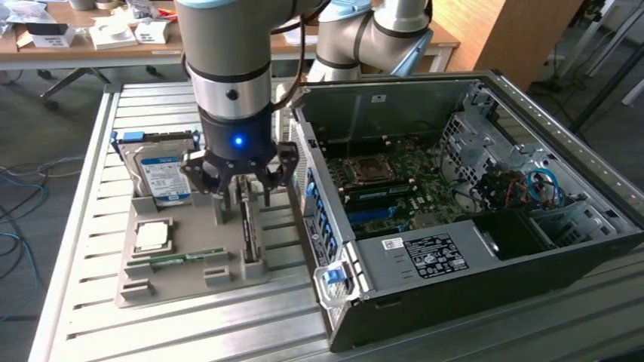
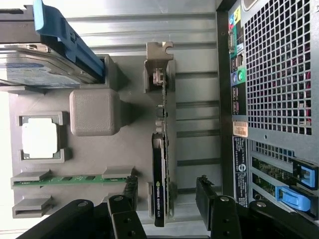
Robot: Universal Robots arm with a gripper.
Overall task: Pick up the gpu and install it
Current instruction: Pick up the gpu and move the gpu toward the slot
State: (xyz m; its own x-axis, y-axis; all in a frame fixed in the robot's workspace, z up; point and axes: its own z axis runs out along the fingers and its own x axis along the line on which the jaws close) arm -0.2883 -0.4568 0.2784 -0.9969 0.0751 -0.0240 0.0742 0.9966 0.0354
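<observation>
Fingers [image 2: 131,189] of the gripper [image 2: 167,199] stand wide apart, one on either side of the gpu [image 2: 160,169], and we see a gap between each finger and the card, so nothing is gripped. The gpu stands on its long edge in a slot of the grey holder [image 2: 94,112], its metal bracket [image 2: 159,55] at the end away from the gripper. Beside it in the same holder we find a green memory stick [image 2: 70,180] in its groove, a processor chip [image 2: 39,139] in a square pocket and a hard drive [image 2: 35,69] with a blue label. The holder sits on a slatted metal table [image 1: 90,151], just beside the open computer case [image 1: 453,204] at the exterior view's right. Beyond the table we make out a wooden desk [image 1: 30,54] with small boxes on it.
</observation>
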